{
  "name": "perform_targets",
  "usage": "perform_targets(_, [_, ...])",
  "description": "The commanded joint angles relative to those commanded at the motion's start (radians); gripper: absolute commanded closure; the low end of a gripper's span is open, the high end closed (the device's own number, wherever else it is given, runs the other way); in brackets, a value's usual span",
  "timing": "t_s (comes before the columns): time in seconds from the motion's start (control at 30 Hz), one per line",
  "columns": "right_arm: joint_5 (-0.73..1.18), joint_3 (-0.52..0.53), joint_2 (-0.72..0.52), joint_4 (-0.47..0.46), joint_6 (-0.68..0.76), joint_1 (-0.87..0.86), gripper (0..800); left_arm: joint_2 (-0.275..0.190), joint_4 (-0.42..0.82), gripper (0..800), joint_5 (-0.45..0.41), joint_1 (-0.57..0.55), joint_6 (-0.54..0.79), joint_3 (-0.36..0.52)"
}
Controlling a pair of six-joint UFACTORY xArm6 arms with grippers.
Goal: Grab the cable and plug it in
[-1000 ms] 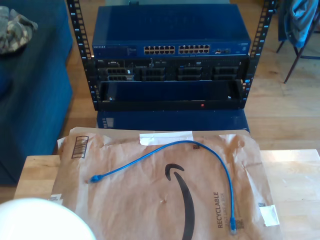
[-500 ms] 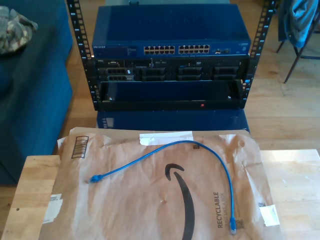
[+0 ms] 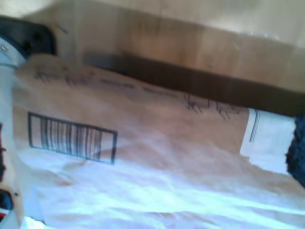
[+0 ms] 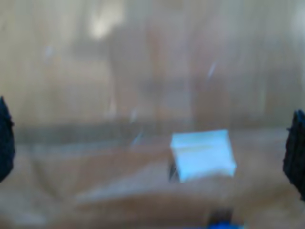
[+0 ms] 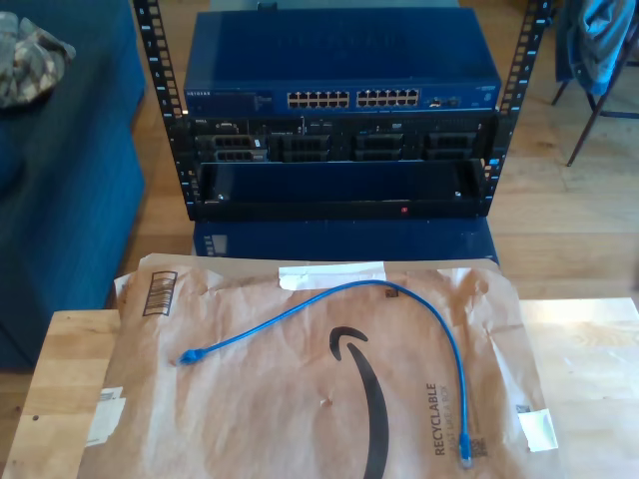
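The blue cable (image 5: 399,299) lies looped on the "RECYCLABLE" paper mailer (image 5: 250,399); NETGEAR switch (image 5: 339,70) racked beyond. Both grippers are open.

Both wrist views are soft with blur. In the first wrist view the printing along the brown paper mailer (image 3: 157,157) is smeared past reading, but the bars of its barcode (image 3: 71,138) stay distinct. In the second wrist view the white label (image 4: 202,155) shows as a pale block with nothing legible on it, and a scrap of the blue cable (image 4: 221,223) is cut off by the picture's edge.

In the exterior view the mailer is cut off at 6 o'clock, so its near end is out of frame. The cable's plugs (image 5: 465,458) can be made out. The port markings on the blue network switch (image 5: 339,70) at 12 o'clock are too small to read.
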Motion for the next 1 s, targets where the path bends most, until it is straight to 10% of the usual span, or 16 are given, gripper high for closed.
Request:
perform_targets(0.5, [-0.037, -0.462, 0.549, -0.003, 0.356, 0.575, 7, 0.146, 0.0, 0, -0.012, -0.054, -0.121, -0.048])
perform_targets(1.0, [-0.408, -0.479, 0.713, 0.0, 0.393, 0.669, 10, 0.218, -0.064, 0, -0.058, -0.086, -0.135, -0.049])
